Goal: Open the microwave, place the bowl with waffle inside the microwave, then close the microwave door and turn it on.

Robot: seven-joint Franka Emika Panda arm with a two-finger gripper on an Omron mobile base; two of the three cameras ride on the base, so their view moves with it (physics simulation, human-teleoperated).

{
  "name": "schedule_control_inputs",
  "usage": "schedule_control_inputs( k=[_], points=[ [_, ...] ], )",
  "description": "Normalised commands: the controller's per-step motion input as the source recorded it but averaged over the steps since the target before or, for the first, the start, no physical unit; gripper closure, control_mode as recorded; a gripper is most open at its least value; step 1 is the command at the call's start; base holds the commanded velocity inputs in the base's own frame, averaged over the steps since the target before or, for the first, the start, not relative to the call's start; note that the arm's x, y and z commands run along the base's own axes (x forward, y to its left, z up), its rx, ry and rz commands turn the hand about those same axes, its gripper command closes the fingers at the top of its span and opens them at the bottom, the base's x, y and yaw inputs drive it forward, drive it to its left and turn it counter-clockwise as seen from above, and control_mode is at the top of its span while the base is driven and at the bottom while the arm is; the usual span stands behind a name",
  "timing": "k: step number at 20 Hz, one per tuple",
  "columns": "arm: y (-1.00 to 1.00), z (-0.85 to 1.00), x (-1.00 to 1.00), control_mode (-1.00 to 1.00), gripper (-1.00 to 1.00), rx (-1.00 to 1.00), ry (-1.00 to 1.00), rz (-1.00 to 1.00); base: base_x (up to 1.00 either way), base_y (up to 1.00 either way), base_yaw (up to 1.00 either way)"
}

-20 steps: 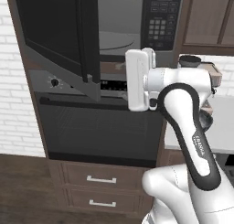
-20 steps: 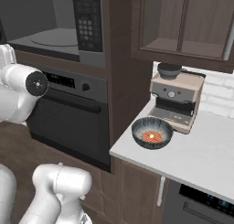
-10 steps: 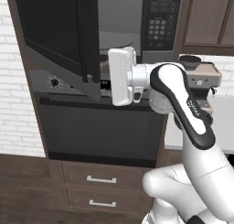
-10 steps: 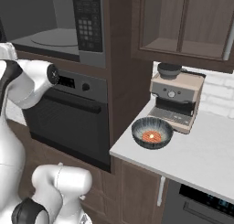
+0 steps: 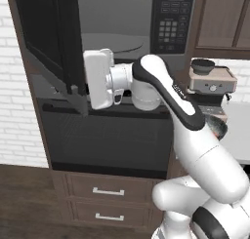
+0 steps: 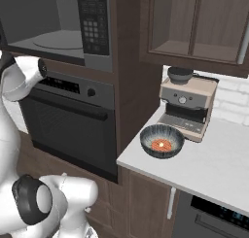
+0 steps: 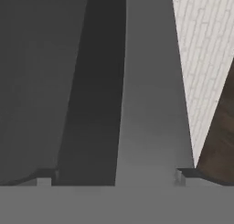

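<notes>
Your tool (image 7: 114, 175) has its jaws spread wide with nothing between them, right up against the edge of the microwave door (image 5: 49, 43), which stands swung open to the left. Behind it the microwave (image 6: 53, 25) gapes, turntable (image 6: 58, 40) bare. Off to the right, the bowl (image 6: 162, 141) with its orange-red food sits on the worktop (image 6: 214, 166), just in front of the espresso machine (image 6: 188, 107).

White brick wall (image 5: 17, 111) at left. Dark wood floor (image 5: 22, 199). Wall oven (image 6: 73, 125) in dark cabinetry, two drawers (image 5: 110, 204) below. Glass-front upper cabinet (image 6: 194, 23). White counter (image 6: 214, 166), beige espresso machine (image 6: 187, 106) at back edge.
</notes>
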Motion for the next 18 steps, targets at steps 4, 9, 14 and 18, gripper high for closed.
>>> schedule_control_inputs(
  k=[4,9,14,18],
  points=[
    [1.00,0.00,-0.12,-1.00,-1.00,-0.08,-0.14,0.11,0.00,0.00,0.00],
    [0.89,0.07,-0.27,-1.00,-1.00,-0.05,-0.19,0.08,0.00,0.00,0.00],
    [-0.42,0.09,-0.27,-1.00,-1.00,0.04,-0.24,0.01,0.00,0.00,0.00],
    [-1.00,-0.03,-0.57,-1.00,-1.00,0.09,-0.17,-0.07,0.00,0.00,0.00]
  ],
)
